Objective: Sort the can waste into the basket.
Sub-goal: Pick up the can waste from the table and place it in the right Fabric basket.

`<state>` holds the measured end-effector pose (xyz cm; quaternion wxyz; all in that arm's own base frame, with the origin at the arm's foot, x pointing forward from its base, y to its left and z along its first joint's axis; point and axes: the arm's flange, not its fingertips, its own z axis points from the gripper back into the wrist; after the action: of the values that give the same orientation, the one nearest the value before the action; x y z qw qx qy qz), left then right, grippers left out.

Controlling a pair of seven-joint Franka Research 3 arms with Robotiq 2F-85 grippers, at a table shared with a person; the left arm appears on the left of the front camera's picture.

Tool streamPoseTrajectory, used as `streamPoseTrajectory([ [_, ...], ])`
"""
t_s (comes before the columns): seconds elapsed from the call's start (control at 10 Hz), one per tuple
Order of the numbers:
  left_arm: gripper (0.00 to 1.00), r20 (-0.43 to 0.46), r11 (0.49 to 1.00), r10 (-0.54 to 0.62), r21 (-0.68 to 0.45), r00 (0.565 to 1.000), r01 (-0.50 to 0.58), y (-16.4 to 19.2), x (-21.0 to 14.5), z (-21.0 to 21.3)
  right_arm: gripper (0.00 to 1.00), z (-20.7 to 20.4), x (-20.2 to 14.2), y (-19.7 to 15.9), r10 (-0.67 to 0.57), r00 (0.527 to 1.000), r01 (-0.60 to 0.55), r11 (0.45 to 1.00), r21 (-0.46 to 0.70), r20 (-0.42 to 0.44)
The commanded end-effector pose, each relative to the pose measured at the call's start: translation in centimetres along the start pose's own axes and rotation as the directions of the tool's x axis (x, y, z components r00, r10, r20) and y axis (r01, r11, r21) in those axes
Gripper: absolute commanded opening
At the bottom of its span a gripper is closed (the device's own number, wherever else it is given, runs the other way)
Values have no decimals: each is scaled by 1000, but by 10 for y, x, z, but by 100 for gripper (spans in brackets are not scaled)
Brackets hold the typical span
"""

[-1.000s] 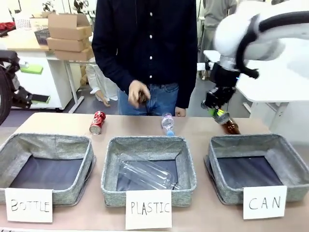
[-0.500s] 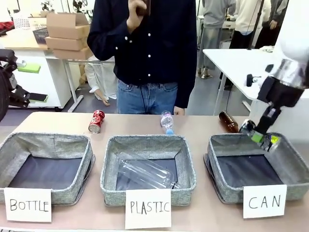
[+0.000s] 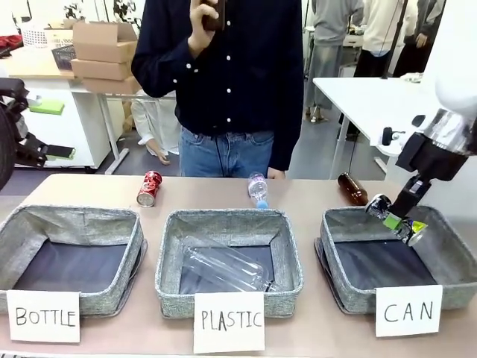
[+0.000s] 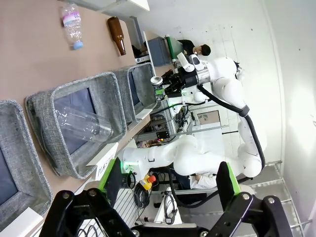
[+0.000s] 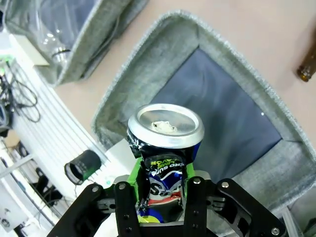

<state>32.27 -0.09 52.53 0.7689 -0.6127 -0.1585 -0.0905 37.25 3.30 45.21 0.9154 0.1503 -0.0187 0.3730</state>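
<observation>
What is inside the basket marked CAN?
Only dark lining shows inside the basket; the blue can hangs above it in the right end effector. Its near wall covers the front floor.

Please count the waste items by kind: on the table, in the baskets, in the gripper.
Crushed metal cans: 2, the red can on the table, the dark blue can in the right gripper.
Clear plastic bottles: 2, a small bottle on the table, a large bottle in the grey PLASTIC basket.
Brown glass bottle: 1.
Total: 5.
</observation>
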Motion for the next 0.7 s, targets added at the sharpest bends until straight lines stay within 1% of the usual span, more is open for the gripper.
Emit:
streamPoseTrajectory([
  [0.0, 100, 9, 999, -20, -25, 1000, 21, -1, 0, -1, 89, 1, 5, -7, -1, 999, -1, 999, 33, 54],
  [0.1, 100, 9, 999, -20, -25, 1000, 21, -1, 0, -1, 88, 0, 2, -7, -8, 998, 6, 999, 41, 59],
  [0.2, 100, 9, 999, -20, -25, 1000, 21, -1, 0, -1, 100, -1, 2, -7, -18, 998, 15, 999, 43, 57],
  [0.6, 100, 9, 999, -20, -25, 1000, 21, -1, 0, -1, 100, -3, 1, -9, -50, 996, 46, 998, 54, 73],
])
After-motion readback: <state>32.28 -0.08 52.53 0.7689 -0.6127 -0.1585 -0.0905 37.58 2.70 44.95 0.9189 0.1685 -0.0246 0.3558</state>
